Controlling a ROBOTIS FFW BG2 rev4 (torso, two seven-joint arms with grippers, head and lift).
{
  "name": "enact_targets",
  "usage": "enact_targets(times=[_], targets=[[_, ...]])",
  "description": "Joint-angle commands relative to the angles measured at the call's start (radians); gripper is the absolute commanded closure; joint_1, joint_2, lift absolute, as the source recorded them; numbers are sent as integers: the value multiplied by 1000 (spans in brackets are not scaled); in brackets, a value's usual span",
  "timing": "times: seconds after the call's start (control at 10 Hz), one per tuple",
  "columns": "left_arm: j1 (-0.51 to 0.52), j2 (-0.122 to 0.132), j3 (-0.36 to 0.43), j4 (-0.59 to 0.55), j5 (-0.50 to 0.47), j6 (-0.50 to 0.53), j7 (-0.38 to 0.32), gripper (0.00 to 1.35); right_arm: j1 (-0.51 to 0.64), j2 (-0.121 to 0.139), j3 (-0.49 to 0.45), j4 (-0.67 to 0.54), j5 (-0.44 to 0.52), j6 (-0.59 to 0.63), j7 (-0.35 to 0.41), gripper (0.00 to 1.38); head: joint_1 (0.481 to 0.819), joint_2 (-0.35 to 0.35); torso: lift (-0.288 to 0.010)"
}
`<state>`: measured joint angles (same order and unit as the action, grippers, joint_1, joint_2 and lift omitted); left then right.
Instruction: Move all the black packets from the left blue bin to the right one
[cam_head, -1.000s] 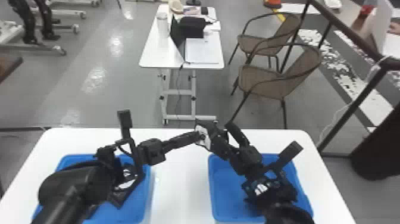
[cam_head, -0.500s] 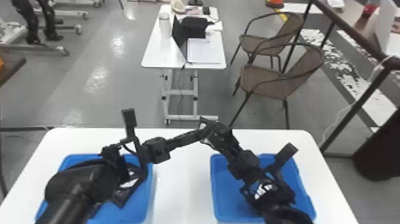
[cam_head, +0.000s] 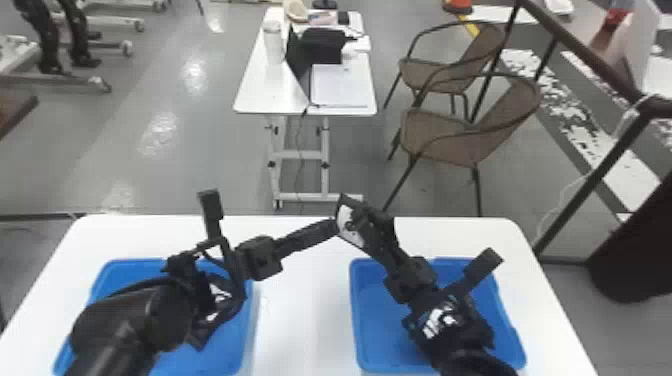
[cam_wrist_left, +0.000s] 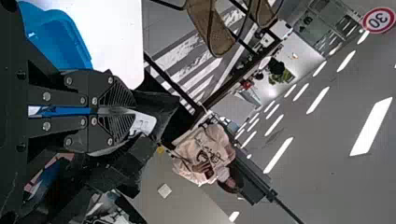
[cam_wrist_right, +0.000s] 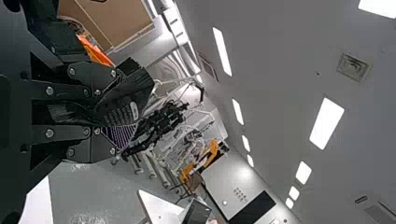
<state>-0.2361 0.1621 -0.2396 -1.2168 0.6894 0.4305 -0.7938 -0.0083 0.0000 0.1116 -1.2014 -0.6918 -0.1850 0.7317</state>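
Opening the left gripper (cam_wrist_left: 130, 111) should await a firm hold by the right gripper (cam_wrist_right: 125, 113); both, nearly closed, pinch the black packet (cam_head: 344, 216).

A glossy grey floor (cam_head: 165, 165) spreads around the white bench (cam_head: 300, 325). Beyond it stands a white table (cam_head: 252, 95), with two brown woven chairs (cam_head: 445, 132) to its right and a dark railing (cam_head: 592, 180) farther right. Bright light panels (cam_wrist_right: 327, 123) and a square vent (cam_wrist_right: 354, 68) dot the grey ceiling (cam_wrist_right: 275, 56).
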Motion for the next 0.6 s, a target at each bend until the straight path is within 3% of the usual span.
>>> enact_targets(times=[0.0, 0.1, 0.3, 0.5], targets=[[52, 11, 23, -6, 36, -18, 1, 515, -1, 1, -36, 11, -3, -5, 0, 1285, 695, -69, 0], [100, 33, 51, -32, 42, -45, 4, 94, 4, 1, -78, 20, 5, -5, 0, 1285, 695, -72, 0], [225, 76, 146, -168, 42, -73, 82, 15, 22, 1, -156, 66, 15, -4, 0, 1285, 695, -71, 0], [331, 94, 256, -259, 27, -115, 126, -2, 33, 1, -208, 166, 34, 1, -6, 1285, 695, -46, 0]])
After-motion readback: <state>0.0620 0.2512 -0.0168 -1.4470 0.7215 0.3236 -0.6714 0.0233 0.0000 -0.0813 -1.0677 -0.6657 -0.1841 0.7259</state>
